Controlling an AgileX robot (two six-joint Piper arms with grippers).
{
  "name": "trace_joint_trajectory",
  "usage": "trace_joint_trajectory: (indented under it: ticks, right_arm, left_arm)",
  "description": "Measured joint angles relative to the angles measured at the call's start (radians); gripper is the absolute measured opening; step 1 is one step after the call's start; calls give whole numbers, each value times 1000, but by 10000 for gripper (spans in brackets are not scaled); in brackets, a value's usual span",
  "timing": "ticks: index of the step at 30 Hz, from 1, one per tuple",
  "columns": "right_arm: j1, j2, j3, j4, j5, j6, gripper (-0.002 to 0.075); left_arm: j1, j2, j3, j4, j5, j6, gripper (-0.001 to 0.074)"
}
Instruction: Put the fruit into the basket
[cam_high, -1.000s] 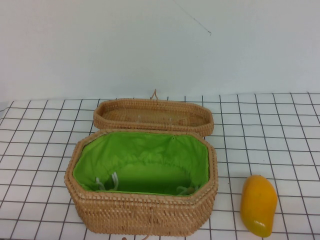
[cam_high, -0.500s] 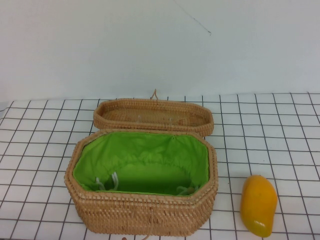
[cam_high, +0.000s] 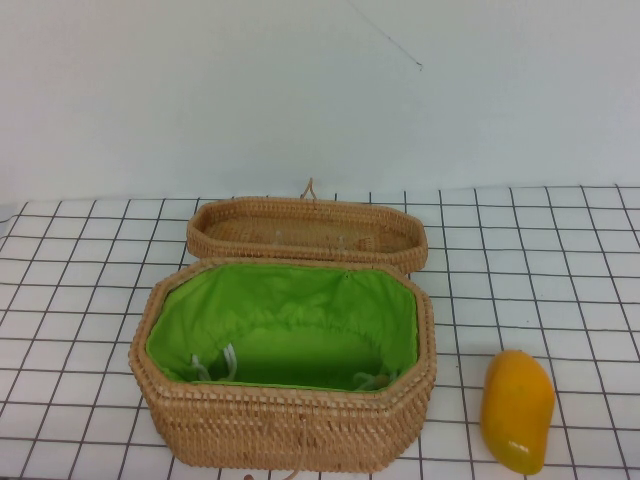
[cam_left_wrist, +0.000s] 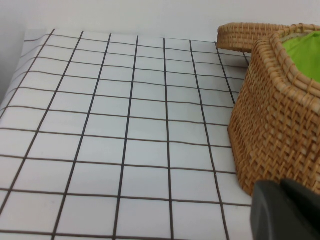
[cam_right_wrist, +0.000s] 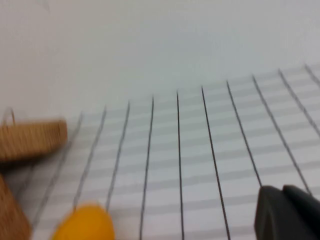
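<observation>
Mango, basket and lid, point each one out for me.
mango (cam_high: 517, 411), high view, middle of its glossy skin
basket (cam_high: 290, 428), high view, near woven wall
lid (cam_high: 305, 250), high view, near rim

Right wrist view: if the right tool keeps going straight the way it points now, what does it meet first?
Probably only bare gridded table. The right tool barely shows at one corner; the mango and lid lie off to the side. Depth is unclear.
</observation>
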Motion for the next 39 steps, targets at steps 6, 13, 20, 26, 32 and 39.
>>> trace_joint_trajectory:
  ticks: [6,13,20,26,32,39]
  right_arm:
    - [0,0,0,187,-284,16,-2]
    - [0,1,-2,460,-683,38,-2]
    - [0,1,-126,334,-720,190,-2]
    - [0,102,-445,207,-354,113,-2]
    - [0,433,-770,182,141,-36,-2]
    - [0,713,-972,290,322,-120,-2]
  left_arm:
    - [0,0,0,0,0,0,1]
    - [0,0,0,0,0,0,1]
    - [0,0,0,0,0,0,1]
    - [0,0,0,0,0,0,1]
    - [0,0,0,0,0,0,1]
    - [0,0,0,0,0,0,1]
